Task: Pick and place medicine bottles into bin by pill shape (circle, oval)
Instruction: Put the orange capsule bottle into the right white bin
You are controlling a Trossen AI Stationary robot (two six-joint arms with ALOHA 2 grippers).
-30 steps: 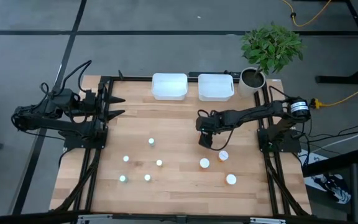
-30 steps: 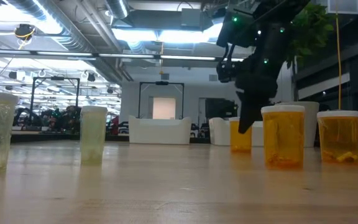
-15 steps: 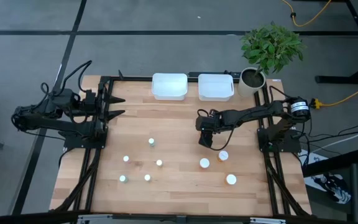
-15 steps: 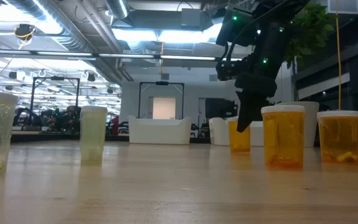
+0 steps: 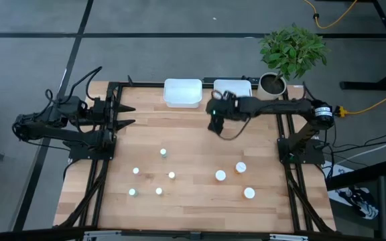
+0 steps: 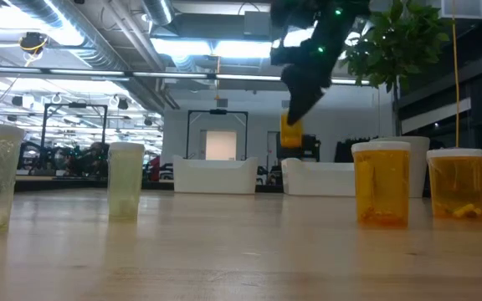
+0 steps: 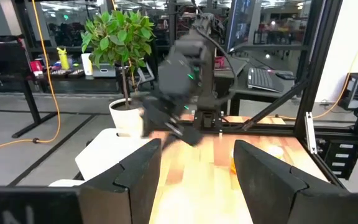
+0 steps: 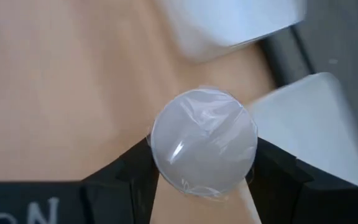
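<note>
From above, the right gripper point(image 5: 214, 124) hangs near the two white bins point(image 5: 182, 92) — three capped bottles point(image 5: 220, 175) and five small vials point(image 5: 163, 152) stand on the table point(image 5: 193, 134). Level view: an orange bottle point(image 6: 291, 132) is carried aloft. Left wrist: the left gripper point(image 7: 197, 163) is parted, empty. Right wrist — fingers point(image 8: 129, 171) clamp the white cap point(image 8: 204, 142).
</note>
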